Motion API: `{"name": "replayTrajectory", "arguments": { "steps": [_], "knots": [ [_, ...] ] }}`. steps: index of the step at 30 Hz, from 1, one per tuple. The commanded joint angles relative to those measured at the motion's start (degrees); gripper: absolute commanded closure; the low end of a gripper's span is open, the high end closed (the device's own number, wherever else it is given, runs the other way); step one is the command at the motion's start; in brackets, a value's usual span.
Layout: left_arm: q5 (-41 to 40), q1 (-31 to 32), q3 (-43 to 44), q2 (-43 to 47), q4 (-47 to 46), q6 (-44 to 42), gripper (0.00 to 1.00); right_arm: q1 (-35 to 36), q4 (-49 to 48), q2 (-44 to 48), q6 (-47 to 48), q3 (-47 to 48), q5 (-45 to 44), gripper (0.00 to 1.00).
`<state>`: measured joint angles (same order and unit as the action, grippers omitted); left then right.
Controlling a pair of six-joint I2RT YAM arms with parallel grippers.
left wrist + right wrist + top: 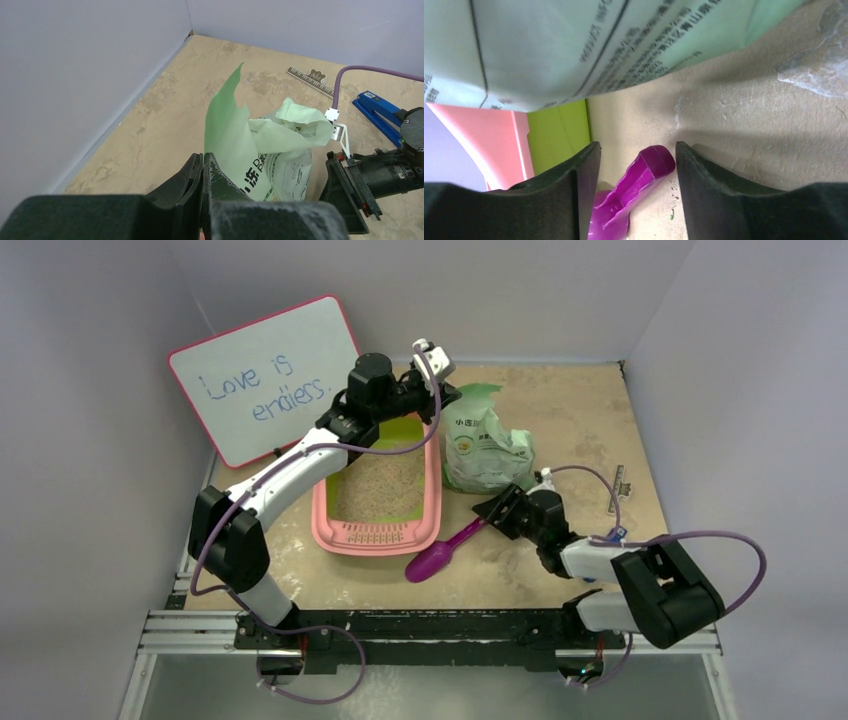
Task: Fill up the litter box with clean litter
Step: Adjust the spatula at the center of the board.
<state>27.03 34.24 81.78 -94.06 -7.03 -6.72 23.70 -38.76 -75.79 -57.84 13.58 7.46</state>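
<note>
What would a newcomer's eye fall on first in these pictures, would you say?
The rectangular pink plastic litter box, holding beige granules, sits in the middle of the top view and stands out first. To its right, a crumpled pale green printed bag has its top flap pinched by the shut left gripper. Just below the bag, the open right gripper straddles a purple plastic scoop.

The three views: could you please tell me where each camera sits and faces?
Top external: overhead behind, looking down; left arm, right arm show.
Left wrist: faces the litter bag, left gripper shut on it.
Right wrist: low, faces the purple scoop lying inside the open right gripper.
Both wrist views share the bag.
</note>
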Motion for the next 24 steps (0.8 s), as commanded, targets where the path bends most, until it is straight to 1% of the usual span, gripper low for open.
{"name": "replayTrajectory", "arguments": {
  "steps": [1, 3, 4, 6, 8, 10, 12, 16, 17, 19, 20, 21, 22, 24],
  "knots": [
    [1.2, -0.14, 1.2, 2.1, -0.53, -1.33, 1.0, -0.17, -8.07, 0.77, -1.32, -3.91, -0.13, 0.44],
    [1.14, -0.14, 1.2, 2.02, -0.61, -1.33, 1.0, -0.21, -8.99, -0.27, 0.75, -4.07, 2.48, 0.45],
    [1.15, -0.14, 1.27, 1.96, -0.62, -1.29, 1.0, -0.25, -9.32, -1.19, 2.15, -3.9, 4.0, 0.43],
    [1.3, -0.14, 1.36, 1.84, -0.6, -1.26, 1.0, -0.32, -13.03, -4.19, 2.72, -4.29, 6.67, 0.42],
    [1.33, -0.18, 1.2, 1.86, -0.62, -1.34, 1.0, -0.31, -19.77, -8.15, 0.24, -6.21, 6.42, 0.42],
    [1.36, -0.14, 1.15, 1.82, -0.49, -1.43, 1.0, -0.32, -28.82, -12.69, -2.31, -8.28, 5.73, 0.44],
    [1.32, -0.14, 1.2, 1.87, -0.13, -1.53, 1.0, -0.41, -34.39, -18.21, -3.96, -8.57, 6.3, 0.46],
    [1.06, -0.16, 1.55, 2.09, 0.76, -2.15, 1.0, -0.39, -51.61, -29.54, -7.79, -10.39, 7.18, 0.55],
    [1.03, -0.14, 1.54, 2.05, 0.86, -2.15, 1.0, -0.43, -56.66, -32.38, -8.68, -11.04, 6.66, 0.56],
    [1.26, -0.14, 1.59, 2.09, 1.08, -2.16, 1.0, -0.54, -63.39, -37.45, -9.22, -11.19, 6.9, 0.66],
    [1.37, -0.14, 1.6, 2.1, 1.18, -2.2, 1.0, -0.66, -64.99, -38.67, -8.97, -10.93, 7.12, 0.71],
    [1.4, -0.14, 1.63, 2.19, 1.41, -2.35, 1.0, -0.59, -65.33, -38.46, -8.65, -10.78, 7.69, 0.74],
    [1.25, -0.14, 1.6, 2.28, 1.62, -2.64, 1.0, -0.59, -65.24, -37.19, -8.19, -11.11, 7.66, 0.77],
    [0.93, -0.14, 1.63, 2.43, 1.67, -2.81, 1.0, -0.67, -63.46, -32.12, -6.97, -12.76, 6.12, 0.85]
  ]
}}
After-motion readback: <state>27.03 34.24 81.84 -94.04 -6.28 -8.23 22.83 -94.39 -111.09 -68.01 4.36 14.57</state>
